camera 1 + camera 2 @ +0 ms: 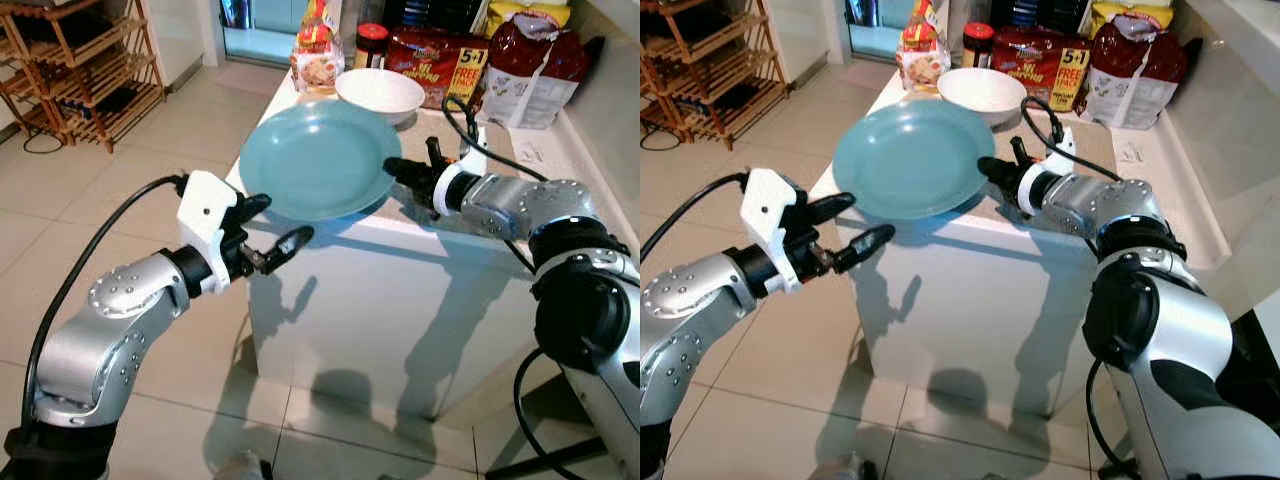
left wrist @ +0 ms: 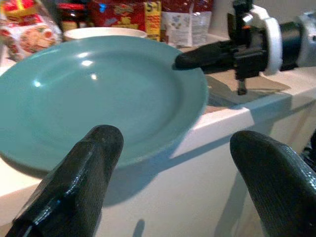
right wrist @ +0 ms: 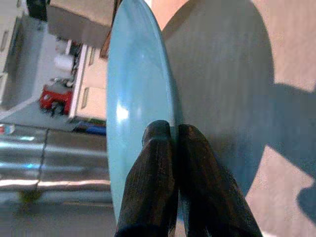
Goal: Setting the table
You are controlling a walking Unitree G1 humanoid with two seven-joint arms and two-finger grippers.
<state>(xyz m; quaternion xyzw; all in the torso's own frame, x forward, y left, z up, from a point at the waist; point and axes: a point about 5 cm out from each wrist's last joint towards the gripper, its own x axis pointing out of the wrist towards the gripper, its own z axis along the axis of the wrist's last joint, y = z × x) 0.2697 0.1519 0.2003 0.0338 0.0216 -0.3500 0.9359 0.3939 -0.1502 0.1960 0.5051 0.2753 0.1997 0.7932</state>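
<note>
The teal plate (image 1: pixel 322 160) overhangs the white counter's (image 1: pixel 400 290) corner. The right gripper (image 1: pixel 392 168) pinches its rim at 3 o'clock. The left gripper (image 1: pixel 275 228), fingers spread, waits at 7 o'clock. Lift level, clear of the white bowl (image 1: pixel 380 93) at 1 o'clock.

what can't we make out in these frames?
- Whether the teal plate rests on the counter or is lifted: head views too oblique; right gripper pinches its rim.
- White bowl contents: rim hides the inside.
- Jar label: too small.
</note>
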